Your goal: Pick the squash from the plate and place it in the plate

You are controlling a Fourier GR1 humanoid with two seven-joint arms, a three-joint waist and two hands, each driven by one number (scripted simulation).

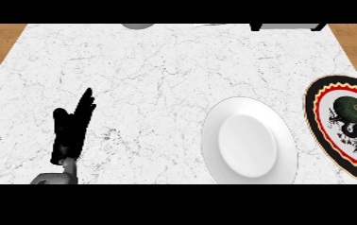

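White marble veined with grey covers the counter (160, 82), which fills nearly the whole head view; strips of brown wooden floor (10, 37) show past its left and right far corners. A plain white plate (249, 140) sits on the marble right of centre, toward the near edge, with nothing on it. Just beside it, at the view's right edge and partly cut off, lies a patterned plate (317, 107) with a black rim, a cream scalloped band, a red ring and a white middle. The squash (346, 107), dark green and round, rests on that patterned plate, apart from the white plate and well apart from the robot's hand. The left hand (72, 125) rises from the lower left on its grey forearm (55, 177), black fingers straight and pointing up the view, relaxed and holding nothing; it stands over bare marble, far from both plates. The right hand does not appear. Along the far edge, a grey rounded object (138, 26) and a dark-framed pale object (286, 26) are cut off too much to identify.
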